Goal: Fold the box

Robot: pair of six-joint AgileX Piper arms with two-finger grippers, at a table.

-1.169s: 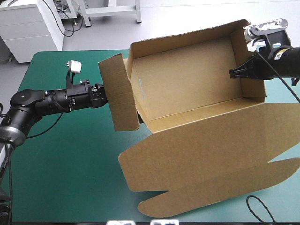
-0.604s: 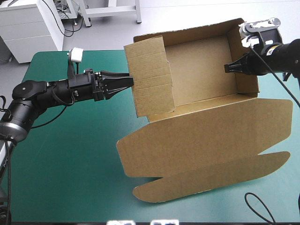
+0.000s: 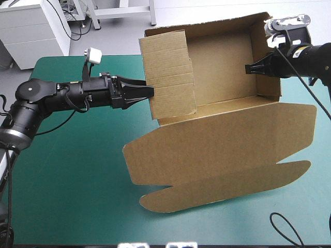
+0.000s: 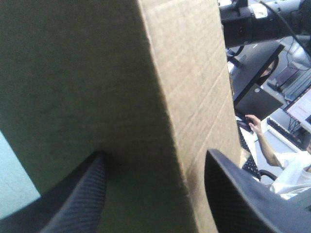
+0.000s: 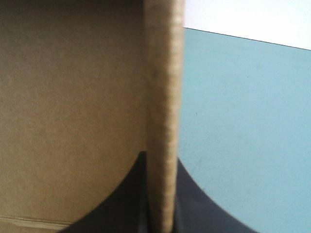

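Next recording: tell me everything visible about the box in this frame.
The box is brown corrugated board: an open tray, walls raised, its lid spread flat toward the near edge of the teal-green cover, ending in a curved tuck flap. The left gripper straddles the left wall, fingers apart; the right gripper pinches the right wall.

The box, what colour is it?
The box is plain brown all over. The high view shows it best.

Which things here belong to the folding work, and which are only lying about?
Belongs to the job: box, walls raised; left gripper, open around one wall; right gripper, shut on the opposite wall.
Only background: teal-green cover.
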